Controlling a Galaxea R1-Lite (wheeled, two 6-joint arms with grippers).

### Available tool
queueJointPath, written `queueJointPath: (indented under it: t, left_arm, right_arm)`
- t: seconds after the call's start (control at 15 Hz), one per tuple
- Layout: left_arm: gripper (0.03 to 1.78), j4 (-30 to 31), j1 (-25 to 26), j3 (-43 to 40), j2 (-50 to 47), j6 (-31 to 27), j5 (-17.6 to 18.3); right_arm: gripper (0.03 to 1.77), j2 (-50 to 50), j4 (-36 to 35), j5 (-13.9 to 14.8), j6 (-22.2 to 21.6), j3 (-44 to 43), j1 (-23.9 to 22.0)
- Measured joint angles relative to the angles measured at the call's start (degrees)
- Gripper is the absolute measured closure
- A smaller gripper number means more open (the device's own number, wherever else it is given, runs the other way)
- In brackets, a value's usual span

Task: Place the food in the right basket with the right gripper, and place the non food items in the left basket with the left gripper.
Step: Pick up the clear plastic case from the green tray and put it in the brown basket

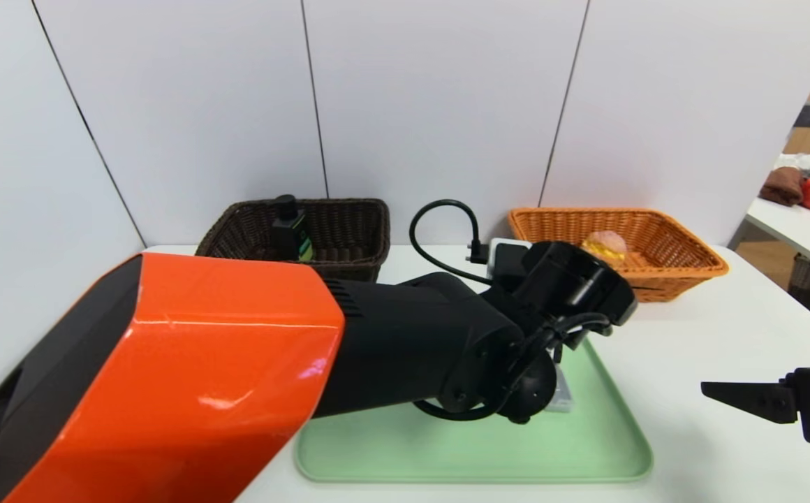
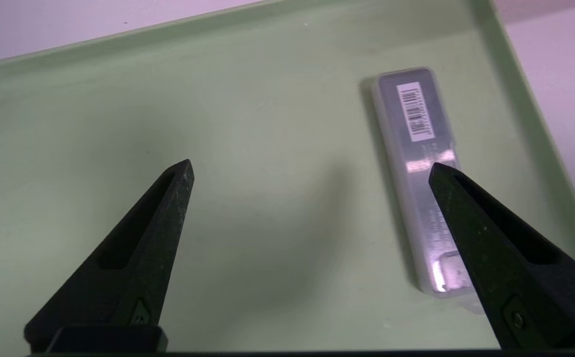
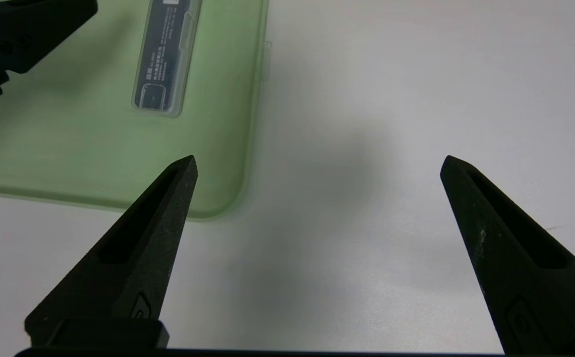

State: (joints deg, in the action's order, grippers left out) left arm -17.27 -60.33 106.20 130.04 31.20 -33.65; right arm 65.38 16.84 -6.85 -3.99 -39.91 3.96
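1. Overhead, the left gripper (image 1: pixel 551 363) hangs over the green tray (image 1: pixel 607 447); the bun (image 1: pixel 605 246) sits in the orange basket (image 1: pixel 691 258), the pump bottle (image 1: pixel 290 230) in the dark basket (image 1: pixel 349 230).
2. Left wrist: jaws spread wide, one tip above the grey case (image 2: pixel 419 173). Best to center across its narrow width; its long axis runs along the tray's right rim.
3. Right wrist: the right gripper (image 3: pixel 317 163), jaws wide and empty, hovers beside the tray.

Bun (image 1: pixel 605 246): pinkish crust, yellow band, lying in orange basket (image 1: pixel 684 262), table's far right. Black pump bottle (image 1: pixel 290 229), green label, upright in dark basket (image 1: pixel 356 234), far left. Grey case (image 2: pixel 419 163), barcode sticker, flat on green tray (image 2: pixel 168 99) near its edge.
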Motion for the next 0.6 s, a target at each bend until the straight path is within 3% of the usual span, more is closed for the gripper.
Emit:
queueJointPath:
  t: [0.2, 0.6]
  left_arm:
    - [0.12, -5.71, -1.82, 5.90, 3.34, 2.51, -0.56]
    - [0.12, -4.96, -4.30, 6.97, 5.80, 2.78, -1.05]
  right_arm:
    - [0.11, -0.06, 0.09, -0.20, -0.34, 0.39, 0.26]
    - [0.11, -0.33, 0.02, -0.22, -1.72, 0.72, 1.63]
